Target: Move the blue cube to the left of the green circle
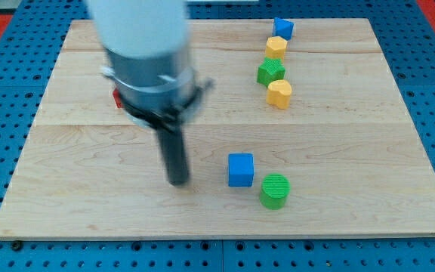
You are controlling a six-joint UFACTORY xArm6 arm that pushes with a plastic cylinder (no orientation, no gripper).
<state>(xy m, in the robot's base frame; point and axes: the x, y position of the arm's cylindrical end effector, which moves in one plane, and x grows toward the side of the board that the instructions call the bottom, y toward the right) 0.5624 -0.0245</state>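
Note:
The blue cube (240, 169) sits on the wooden board (353, 151) in the lower middle. The green circle (275, 190), a short green cylinder, stands just to its lower right, almost touching it. My tip (178, 181) is to the left of the blue cube, about a block's width and a half away, not touching it. The arm's grey body fills the upper left of the view and hides the board behind it.
At the view's top right a column of blocks runs down: a small blue block (282, 29), a yellow block (276, 47), a green star-like block (270, 72) and a yellow block (279, 94). A red block (116, 98) peeks out from behind the arm at left.

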